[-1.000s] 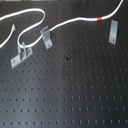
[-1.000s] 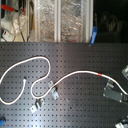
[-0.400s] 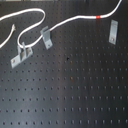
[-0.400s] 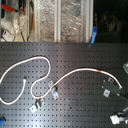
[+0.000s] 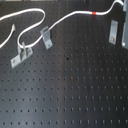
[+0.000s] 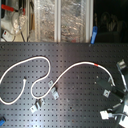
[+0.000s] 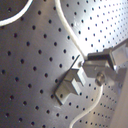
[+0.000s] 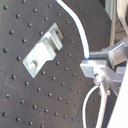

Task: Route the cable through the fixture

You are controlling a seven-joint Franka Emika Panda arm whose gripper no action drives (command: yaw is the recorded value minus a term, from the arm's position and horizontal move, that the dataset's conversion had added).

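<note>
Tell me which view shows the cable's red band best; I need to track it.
The first exterior view: the red band sits unobstructed on the cable. The second exterior view shows it smaller. Neither wrist view shows the band, only white cable near the hand.

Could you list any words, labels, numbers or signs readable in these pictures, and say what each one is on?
No legible text in any view.
The cable carries only a plain red band, with no writing on it.
The metal fixtures and the perforated board show no markings.
The shelf clutter behind the board in the second exterior view is too blurred to read.
</note>
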